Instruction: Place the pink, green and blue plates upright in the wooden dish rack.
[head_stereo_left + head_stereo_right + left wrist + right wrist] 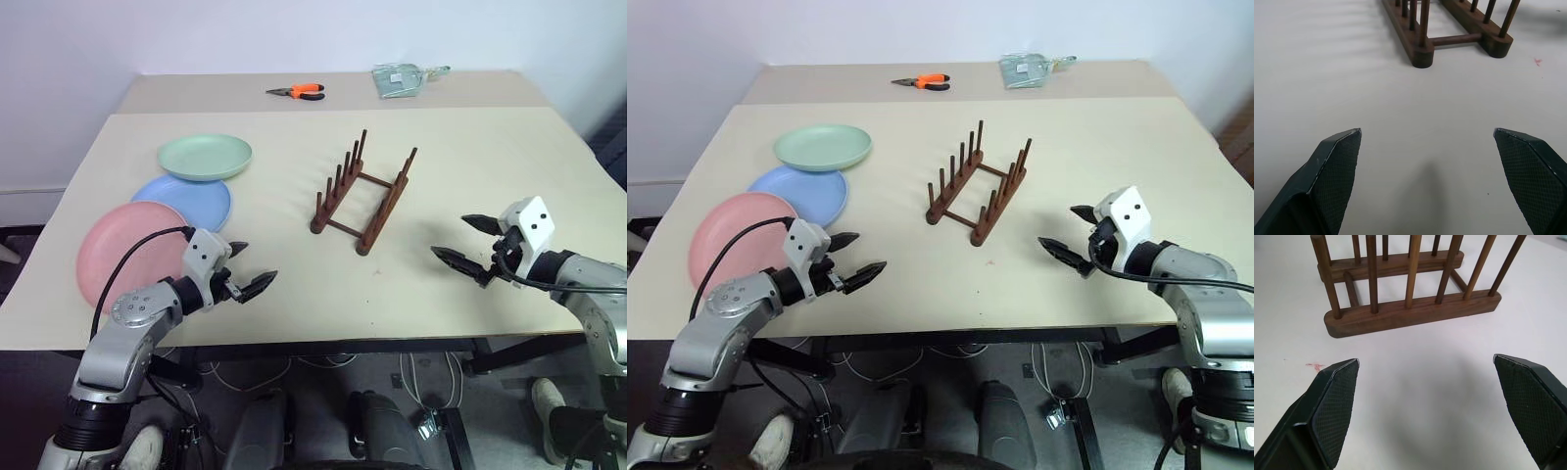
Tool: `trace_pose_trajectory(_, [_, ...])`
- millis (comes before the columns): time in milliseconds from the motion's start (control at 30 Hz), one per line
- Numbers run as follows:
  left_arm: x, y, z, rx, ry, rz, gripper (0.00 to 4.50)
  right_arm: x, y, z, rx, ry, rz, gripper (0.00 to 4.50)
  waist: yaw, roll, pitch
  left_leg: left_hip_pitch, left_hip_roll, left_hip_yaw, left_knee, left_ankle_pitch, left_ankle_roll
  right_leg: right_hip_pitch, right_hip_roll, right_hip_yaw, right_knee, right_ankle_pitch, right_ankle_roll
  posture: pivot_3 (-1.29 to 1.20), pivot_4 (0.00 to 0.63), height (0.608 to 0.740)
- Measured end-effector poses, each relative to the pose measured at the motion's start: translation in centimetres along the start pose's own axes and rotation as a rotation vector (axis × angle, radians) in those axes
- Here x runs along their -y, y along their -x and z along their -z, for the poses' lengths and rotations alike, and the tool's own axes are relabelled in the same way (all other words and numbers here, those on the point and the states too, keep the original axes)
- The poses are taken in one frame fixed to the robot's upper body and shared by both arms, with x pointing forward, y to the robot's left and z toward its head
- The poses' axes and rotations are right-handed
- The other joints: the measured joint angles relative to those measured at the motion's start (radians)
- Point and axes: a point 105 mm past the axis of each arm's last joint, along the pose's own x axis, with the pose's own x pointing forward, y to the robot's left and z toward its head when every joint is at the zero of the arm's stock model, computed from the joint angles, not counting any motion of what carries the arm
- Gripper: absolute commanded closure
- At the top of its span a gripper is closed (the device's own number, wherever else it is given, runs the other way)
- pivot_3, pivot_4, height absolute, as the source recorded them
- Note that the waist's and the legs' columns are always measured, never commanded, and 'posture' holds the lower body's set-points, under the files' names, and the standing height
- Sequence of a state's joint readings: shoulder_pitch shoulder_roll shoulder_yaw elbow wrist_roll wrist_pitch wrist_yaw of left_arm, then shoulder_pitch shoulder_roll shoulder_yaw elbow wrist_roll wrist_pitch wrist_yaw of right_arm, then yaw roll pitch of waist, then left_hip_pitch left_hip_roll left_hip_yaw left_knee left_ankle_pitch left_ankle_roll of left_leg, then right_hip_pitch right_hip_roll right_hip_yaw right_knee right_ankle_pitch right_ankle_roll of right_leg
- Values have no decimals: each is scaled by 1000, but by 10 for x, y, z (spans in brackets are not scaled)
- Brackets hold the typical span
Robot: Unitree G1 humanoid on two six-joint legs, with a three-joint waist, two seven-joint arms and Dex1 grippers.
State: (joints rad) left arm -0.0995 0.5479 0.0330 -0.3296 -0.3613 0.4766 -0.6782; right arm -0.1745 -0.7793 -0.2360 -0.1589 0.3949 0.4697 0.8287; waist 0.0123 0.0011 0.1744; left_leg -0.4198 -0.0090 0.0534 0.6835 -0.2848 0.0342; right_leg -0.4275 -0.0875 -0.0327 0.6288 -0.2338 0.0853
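Both the left gripper (245,269) and right gripper (468,242) gape empty, and grabbing the overlapped pink plate (122,251) could drag the blue plate (186,200) along.

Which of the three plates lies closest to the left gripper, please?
The pink plate, right beside the left gripper; the blue plate and green plate lie farther back.

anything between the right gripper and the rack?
Nothing: bare tabletop runs from the open right gripper to the rack, apart from a small red mark off to one side. The right wrist view shows it best.
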Motion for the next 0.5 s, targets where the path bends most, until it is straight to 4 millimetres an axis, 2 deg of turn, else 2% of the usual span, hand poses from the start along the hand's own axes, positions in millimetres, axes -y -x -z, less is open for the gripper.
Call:
trace_pose_trajectory(267, [9,3,0,-6,-8,-7,57,-4,-16,-11,39,42,-27,0,2,0,0,0,0,0,0,0,0,0,0,0,0,0,0,0,150,740])
trace_pose_trajectory(500, [19,-3,1,-11,-3,16,57,-10,-21,-5,40,24,-35,0,0,0,0,0,0,0,0,0,0,0,0,0,0,0,0,0,150,740])
